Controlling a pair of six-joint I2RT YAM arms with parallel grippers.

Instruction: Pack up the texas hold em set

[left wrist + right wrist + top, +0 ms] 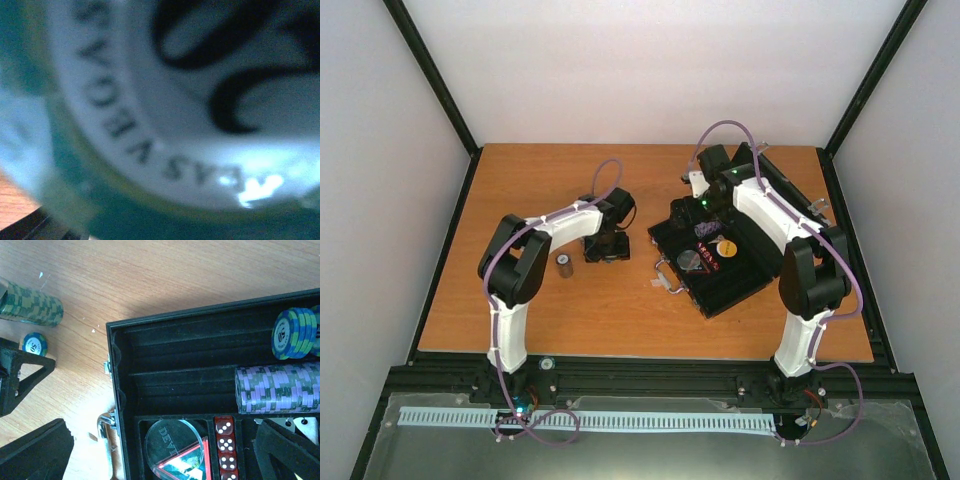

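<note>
Merely a blurred, cropped chip.

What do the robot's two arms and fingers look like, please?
The left arm and right arm have white links and black joints, each trailed by a purple cable. The fingers are black and angular. Green lights glow on the right arm.

Bare table in front of case

wooden table, black case, chip stack
</note>
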